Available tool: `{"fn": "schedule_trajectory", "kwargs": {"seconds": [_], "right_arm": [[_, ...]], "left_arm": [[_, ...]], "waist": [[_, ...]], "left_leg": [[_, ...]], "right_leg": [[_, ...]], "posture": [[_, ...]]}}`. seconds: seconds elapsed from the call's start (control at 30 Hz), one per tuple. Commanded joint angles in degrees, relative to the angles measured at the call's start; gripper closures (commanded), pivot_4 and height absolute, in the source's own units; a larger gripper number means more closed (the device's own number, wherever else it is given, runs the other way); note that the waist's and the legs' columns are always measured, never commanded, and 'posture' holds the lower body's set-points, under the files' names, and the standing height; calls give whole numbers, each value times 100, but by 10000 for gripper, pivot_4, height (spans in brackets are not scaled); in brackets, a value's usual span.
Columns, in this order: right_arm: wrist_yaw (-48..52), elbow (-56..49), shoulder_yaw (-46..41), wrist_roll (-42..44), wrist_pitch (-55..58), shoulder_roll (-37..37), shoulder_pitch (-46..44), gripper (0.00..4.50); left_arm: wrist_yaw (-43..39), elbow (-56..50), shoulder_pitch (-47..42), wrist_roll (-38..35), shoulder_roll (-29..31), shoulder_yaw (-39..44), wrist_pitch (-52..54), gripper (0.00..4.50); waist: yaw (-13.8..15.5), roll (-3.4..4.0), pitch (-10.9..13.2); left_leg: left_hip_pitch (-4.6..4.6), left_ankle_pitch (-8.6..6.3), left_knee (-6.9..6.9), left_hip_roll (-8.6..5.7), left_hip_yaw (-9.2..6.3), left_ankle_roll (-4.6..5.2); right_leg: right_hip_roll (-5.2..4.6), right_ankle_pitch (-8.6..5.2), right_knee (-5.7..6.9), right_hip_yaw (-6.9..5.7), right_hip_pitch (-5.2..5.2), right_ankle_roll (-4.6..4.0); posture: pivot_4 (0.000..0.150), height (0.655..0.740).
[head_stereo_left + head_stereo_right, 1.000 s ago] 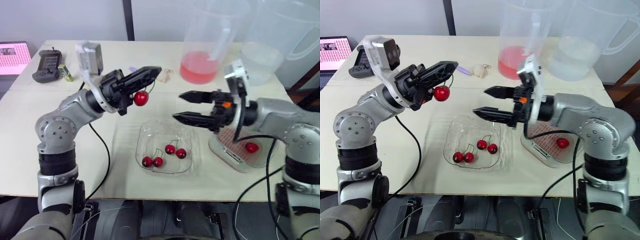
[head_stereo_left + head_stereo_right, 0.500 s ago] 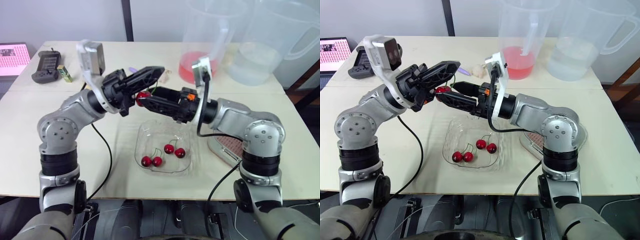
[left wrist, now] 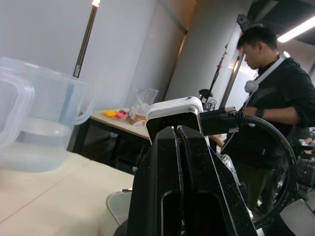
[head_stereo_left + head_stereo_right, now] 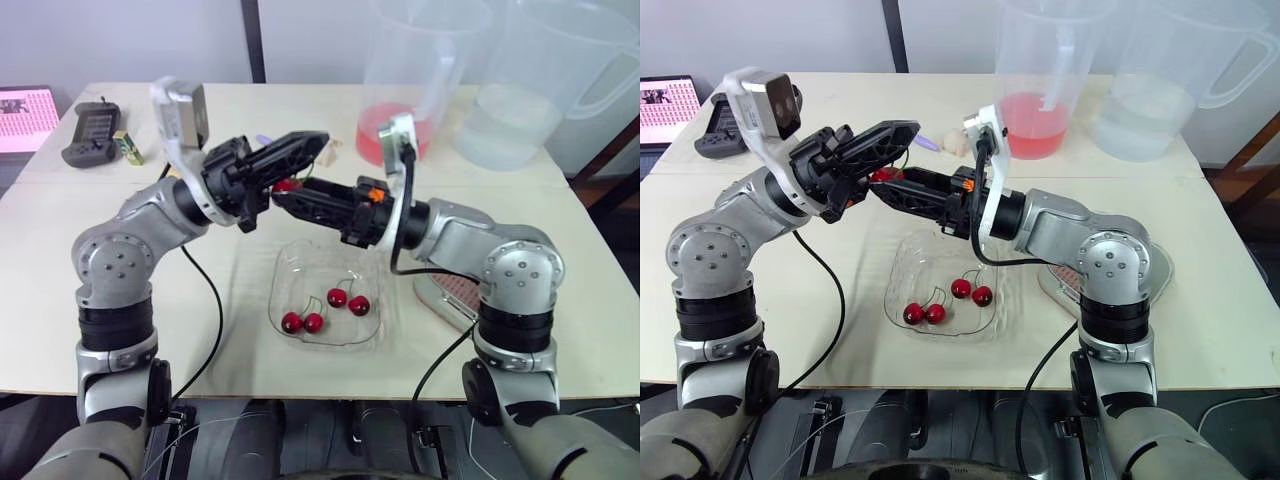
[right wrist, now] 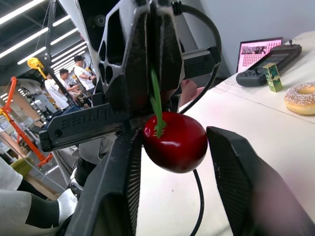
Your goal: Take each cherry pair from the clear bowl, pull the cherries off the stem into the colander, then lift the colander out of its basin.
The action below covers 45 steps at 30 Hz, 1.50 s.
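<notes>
Above the clear bowl (image 4: 300, 265), upper centre of frame, the left gripper (image 4: 315, 145) is clamped on a green stem (image 5: 156, 105) whose cherry (image 5: 174, 142) hangs between the parted fingers of the right gripper (image 4: 284, 196).

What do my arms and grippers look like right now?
Left arm and right arm: silver-grey, rounded joints, black ribbed bands. Left gripper and right gripper: black, long tapered jaws, each topped by a white camera block. Black cables trail from both; orange mark on the right.

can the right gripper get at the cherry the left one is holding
Probably yes: the cherry hangs by its stem from the shut left gripper and sits inside the open right gripper, with nothing in the way.
</notes>
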Motion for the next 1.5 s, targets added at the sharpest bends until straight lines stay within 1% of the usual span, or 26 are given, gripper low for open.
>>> {"fn": "schedule_trajectory", "kwargs": {"seconds": [0.03,0.27,0.4,0.63,0.87,0.97,1.1,1.2,1.27,1.33,1.43,1.5], "right_arm": [[32,-154,-11,150,-68,-41,-62,35234],[92,-214,55,124,9,-195,-22,35234],[237,-310,299,-81,265,-680,155,35234],[393,-378,497,-417,343,-1266,306,35234],[594,-415,531,-489,453,-1571,366,35234],[631,-493,409,-434,460,-1677,410,35234],[1146,-565,-67,-356,449,-2493,390,35234],[1915,-309,-376,-782,242,-3664,407,35234],[2582,-60,-335,-1436,-138,-4692,615,35234],[3070,336,-153,-2209,-675,-5545,907,35234],[3505,798,130,-3039,-1350,-6164,1346,35234],[3737,916,277,-3409,-1668,-6318,1609,35234]], "left_arm": [[-9,-161,-154,0,-1,2,-138,45000],[10,-144,-171,40,-16,-18,-169,45000],[68,-79,-221,152,-128,26,-361,45000],[-21,-84,-173,222,-200,9,-393,45000],[-143,10,-164,238,-134,0,-465,45000],[-149,4,-147,230,-135,4,-472,45000],[-153,-41,-54,228,-131,-4,-467,45000],[-208,-53,59,286,-57,-38,-441,45000],[-294,-63,156,360,36,-84,-432,45000],[-396,-72,251,440,125,-136,-432,45000],[-487,-86,340,517,196,-195,-444,45000],[-529,-106,387,564,225,-230,-436,45000]], "waist": [[0,0,0],[1,0,0],[21,0,0],[3,-1,0],[11,1,1],[12,1,1],[41,0,1],[37,0,1],[35,0,1],[40,0,1],[14,0,0],[-1,0,0]], "left_leg": [[0,0,0,0,0,0],[0,0,0,0,0,0],[-1,0,0,0,0,0],[0,0,-2,0,1,0],[0,0,0,0,1,0],[0,0,-1,0,1,0],[-6,0,0,-1,0,0],[-12,0,0,-3,2,0],[-14,-1,-3,-3,5,1],[-16,-1,-11,-4,5,1],[-14,-2,-16,-3,10,2],[-11,-2,-16,-2,13,2]], "right_leg": [[0,0,0,0,0,0],[0,0,0,0,0,0],[0,-1,-1,0,0,-2],[1,-2,-5,1,0,-3],[1,-2,-4,3,0,-4],[1,-3,-5,3,0,-4],[1,-3,-10,1,0,-4],[-3,-2,-29,2,3,-4],[-4,-2,-42,2,3,-4],[-4,-3,-51,0,3,-4],[-4,-3,-57,1,2,-4],[-4,-3,-55,4,1,-4]], "posture": [[1500,7383],[1500,7383],[1500,7383],[1500,7383],[1500,7383],[1500,7383],[1500,7383],[1500,7383],[1500,7383],[1500,7383],[1500,7383],[1500,7383]]}}
